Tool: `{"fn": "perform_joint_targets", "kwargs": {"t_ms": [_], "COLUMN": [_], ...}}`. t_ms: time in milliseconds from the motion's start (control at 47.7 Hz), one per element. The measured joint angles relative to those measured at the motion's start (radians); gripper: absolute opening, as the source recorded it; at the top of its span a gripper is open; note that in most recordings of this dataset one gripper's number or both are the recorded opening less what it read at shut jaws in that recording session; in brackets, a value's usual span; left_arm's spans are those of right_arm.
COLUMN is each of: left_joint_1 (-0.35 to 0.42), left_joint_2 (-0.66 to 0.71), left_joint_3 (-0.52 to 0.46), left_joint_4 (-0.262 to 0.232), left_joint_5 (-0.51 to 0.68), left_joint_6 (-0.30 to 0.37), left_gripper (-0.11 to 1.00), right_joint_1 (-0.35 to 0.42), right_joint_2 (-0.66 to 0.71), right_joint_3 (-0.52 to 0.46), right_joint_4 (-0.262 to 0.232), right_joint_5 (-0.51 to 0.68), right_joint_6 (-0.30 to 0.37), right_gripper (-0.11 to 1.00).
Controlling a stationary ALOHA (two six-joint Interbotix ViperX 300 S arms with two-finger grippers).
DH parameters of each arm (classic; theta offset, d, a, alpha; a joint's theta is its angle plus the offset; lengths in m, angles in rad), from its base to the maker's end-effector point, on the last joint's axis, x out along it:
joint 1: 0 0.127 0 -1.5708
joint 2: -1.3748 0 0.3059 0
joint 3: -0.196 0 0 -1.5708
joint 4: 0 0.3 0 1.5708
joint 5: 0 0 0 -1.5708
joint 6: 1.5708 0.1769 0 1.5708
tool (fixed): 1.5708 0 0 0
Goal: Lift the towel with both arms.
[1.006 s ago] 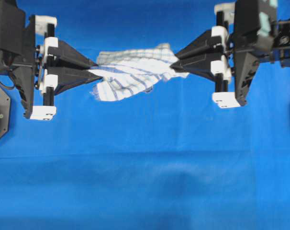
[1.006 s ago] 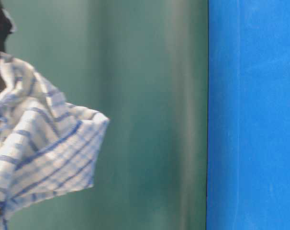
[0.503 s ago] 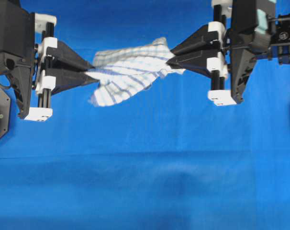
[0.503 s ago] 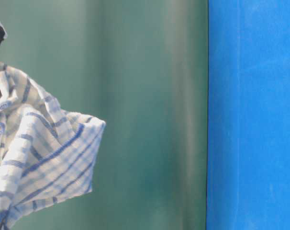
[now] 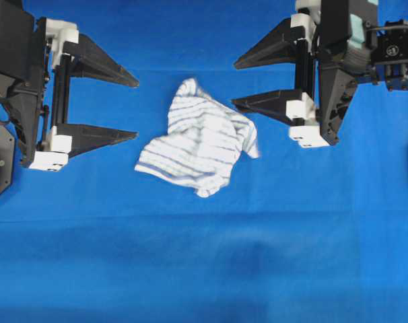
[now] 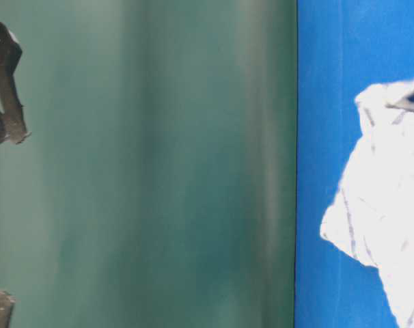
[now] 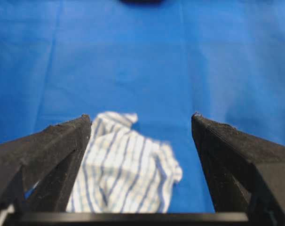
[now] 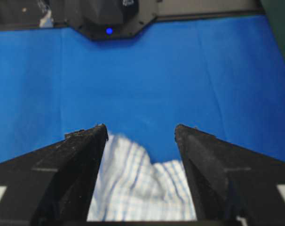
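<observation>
The left hand (image 5: pixel 137 105) reaches in level from the left edge of the overhead view, its two long black triangular fingers (image 5: pixel 99 62) spread wide apart, nothing between them. The right hand (image 5: pixel 233 85) comes in from the upper right, carrying a pale teal part on its body, and its fingers (image 5: pixel 268 46) are likewise parted wide and hold nothing. The two hands point toward each other across the middle.

The towel (image 5: pixel 198 145), white with thin blue checked stripes, sits crumpled in a loose heap over the blue bench covering (image 5: pixel 204 256), between the two hands and free of both. Its outline is slightly blurred. It sits a little lower in the overhead view than either pair of fingertips.

From the left wrist camera the towel (image 7: pixel 126 169) shows beyond the parted fingers, closer to the left-side finger (image 7: pixel 48 150). From the right wrist camera it (image 8: pixel 142 183) appears in the gap between the fingers.
</observation>
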Motion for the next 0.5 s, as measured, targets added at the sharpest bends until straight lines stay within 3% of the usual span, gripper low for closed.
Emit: {"fn": "perform_joint_targets", "kwargs": {"t_ms": [189, 503], "left_joint_1": [-0.012, -0.038], "left_joint_2": [0.04, 0.19], "left_joint_3": [0.054, 0.206], "left_joint_4": [0.0, 0.0], "left_joint_5": [-0.035, -0.265], "left_joint_6": [-0.003, -0.005], "left_gripper": [0.83, 0.83], "right_joint_1": [0.002, 0.015], "right_joint_2": [0.002, 0.091], "right_joint_3": [0.077, 0.258], "right_joint_4": [0.008, 0.012], "right_joint_5": [-0.008, -0.178], "right_joint_6": [0.015, 0.075], "right_gripper": [0.65, 0.64]}}
